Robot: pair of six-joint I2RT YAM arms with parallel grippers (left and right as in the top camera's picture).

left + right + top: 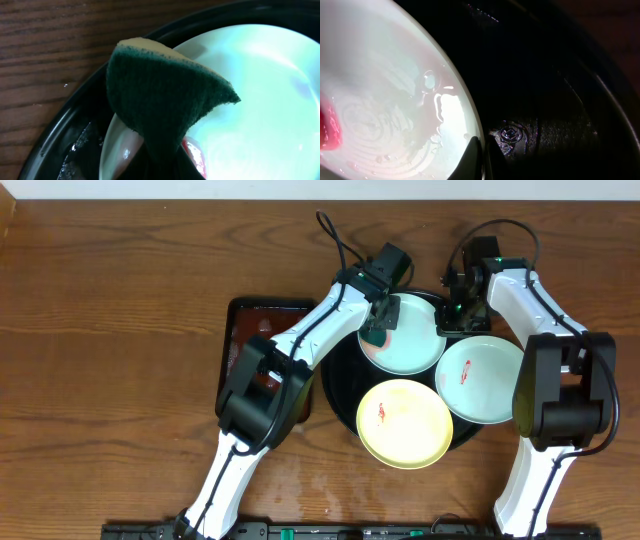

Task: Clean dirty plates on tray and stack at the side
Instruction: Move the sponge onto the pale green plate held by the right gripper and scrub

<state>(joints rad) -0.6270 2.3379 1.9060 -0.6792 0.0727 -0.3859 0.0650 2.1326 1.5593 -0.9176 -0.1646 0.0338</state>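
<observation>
The black tray (335, 385) holds three plates: a mint plate at the back (415, 345), a mint plate at the right (480, 380) and a yellow plate at the front (405, 425), which has a red smear. My left gripper (381, 328) is shut on a green sponge (160, 95) with a yellow back. It presses the sponge onto the back mint plate (260, 100) beside a red smear (194, 154). My right gripper (449, 318) is shut on that plate's rim (482, 150). A red smear (327, 131) and wet streaks show on the plate (385, 100).
A smaller brown rectangular tray with a black rim (250, 330) lies left of the black tray, partly under my left arm. Water drops sit on the black tray (512, 134). Wooden table (110, 330) lies all around.
</observation>
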